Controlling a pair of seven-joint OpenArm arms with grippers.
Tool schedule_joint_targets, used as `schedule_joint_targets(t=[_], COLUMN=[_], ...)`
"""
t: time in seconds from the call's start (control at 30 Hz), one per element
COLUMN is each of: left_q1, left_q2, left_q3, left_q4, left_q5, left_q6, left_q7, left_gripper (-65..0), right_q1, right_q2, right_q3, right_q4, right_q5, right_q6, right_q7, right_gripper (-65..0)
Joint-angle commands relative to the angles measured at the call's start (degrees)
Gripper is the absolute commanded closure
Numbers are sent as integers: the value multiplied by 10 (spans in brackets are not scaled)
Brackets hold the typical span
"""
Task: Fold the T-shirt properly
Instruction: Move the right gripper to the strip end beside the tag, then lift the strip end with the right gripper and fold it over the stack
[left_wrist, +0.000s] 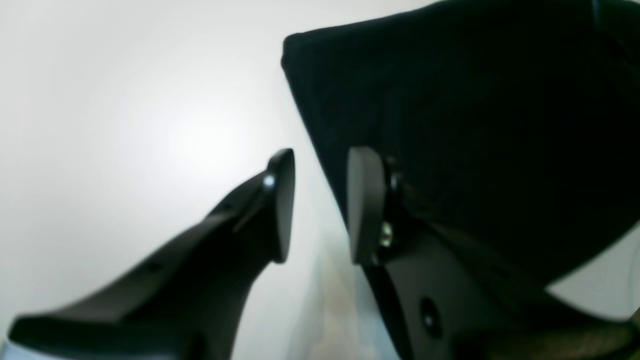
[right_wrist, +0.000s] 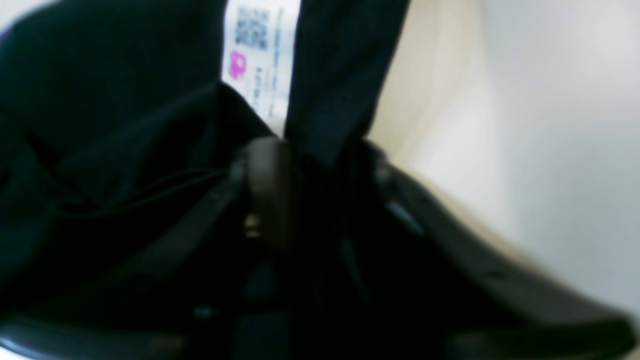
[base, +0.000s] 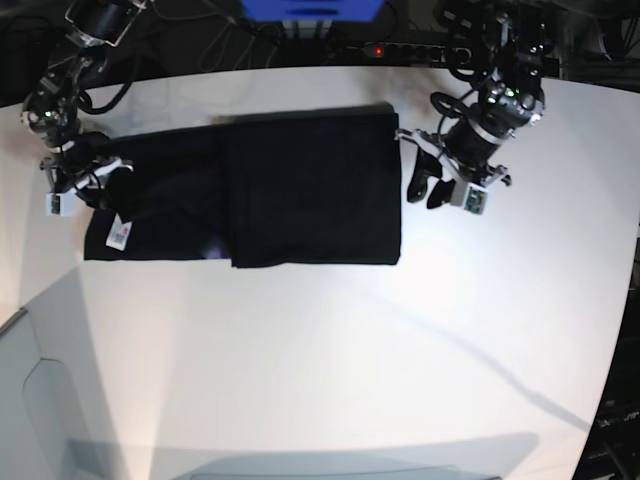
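Note:
The black T-shirt (base: 300, 190) lies partly folded on the white table, its right part doubled over in a neat rectangle. Its small white tag (base: 120, 235) shows at the left end and close up in the right wrist view (right_wrist: 260, 55). At that left end my right gripper (base: 112, 188) is closing on black cloth (right_wrist: 340, 75) between its fingers (right_wrist: 270, 185). My left gripper (base: 427, 190) hovers just off the shirt's right edge. In the left wrist view it (left_wrist: 322, 205) stands open with bare table in the gap, and the shirt (left_wrist: 475, 125) lies behind one finger.
The white table (base: 330, 350) stretches wide in front of the shirt. Cables, a power strip (base: 400, 48) and a blue box (base: 310, 10) sit along the far edge. The table's right edge (base: 630, 250) curves down past my left arm.

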Motion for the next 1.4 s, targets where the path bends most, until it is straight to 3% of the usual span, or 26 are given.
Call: schedule_joint_targets(t=[0.0,0.07,0.1,0.43,0.73,0.93,1.23,1.37], left_q1=[-1,-1,-1,-19,-85,-113,-129,-132], left_q2=[-4,-4,-4,-4,15,42,47,47], left_q3=[-6,-6,-6,-6,-6,-6,-3,-4], left_q4=[8,3,-3,-73,-190,-211,-211,-211], left_q5=[-3,-3,-3,-3,-3,-3,-3,-3], left_q6=[-3,-3,-2,2,0,0,2,2], left_q7=[-13,-13,-13,-13,-11,-11,-11,-11], left_gripper=[-178,-178,-178,-177,-176,-176,-176,-176], right_q1=[-2,-2,-2,-14,-37,-71,-71,-70], right_q2=[3,3,3,-3,-58,-81,-90,-110], right_q3=[-4,-4,-4,-4,-39,-128,-318,-401], right_q4=[-11,-16,-14,124,292,371,375,370], right_q5=[-31,-31,-32,-27,-28,-27,-27,-31], right_q6=[10,10,10,10,10,10,10,10], right_q7=[-44,-44,-44,-50,-51,-46,-45,-45], right_gripper=[-117,-19,0,0,0,0,0,0])
